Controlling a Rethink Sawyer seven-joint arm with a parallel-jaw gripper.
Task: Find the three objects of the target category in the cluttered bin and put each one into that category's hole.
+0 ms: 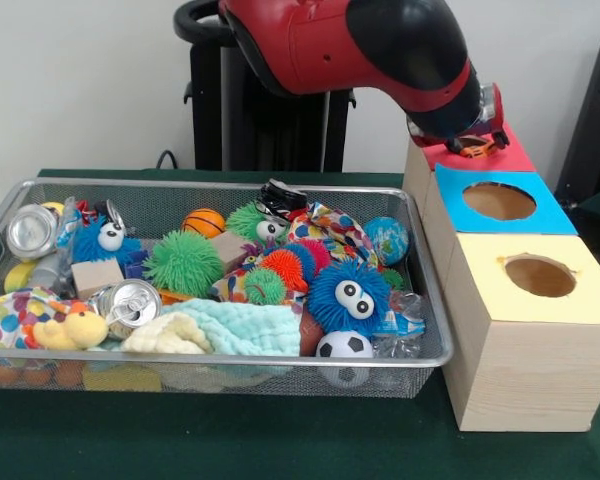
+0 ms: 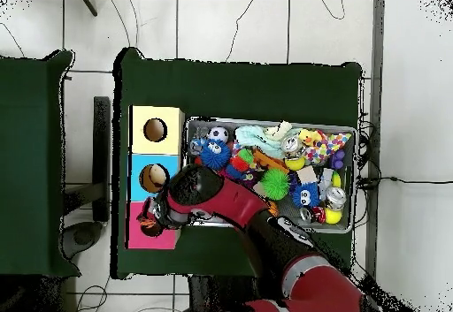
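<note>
The wire mesh bin [image 1: 432, 300] is full of toys. A crushed can [image 1: 31, 231] lies at its far left corner, and also shows in the overhead view [image 2: 335, 199]. A second can [image 1: 130, 301] lies near the front left beside a wooden cube. My gripper [image 1: 472, 143] hangs right over the red-topped box [image 1: 515, 157], outside the bin. In the overhead view the gripper [image 2: 153, 219] covers part of that box's top [image 2: 140, 238]. The red box's hole is partly hidden under the gripper. I cannot tell whether the gripper holds anything.
A blue-topped box [image 1: 540, 215] and a yellow-topped box [image 1: 480, 290], each with an open round hole, stand in line with the red one to the right of the bin. Spiky balls, plush toys, a soccer ball [image 1: 342, 346] and a cloth [image 1: 245, 328] fill the bin.
</note>
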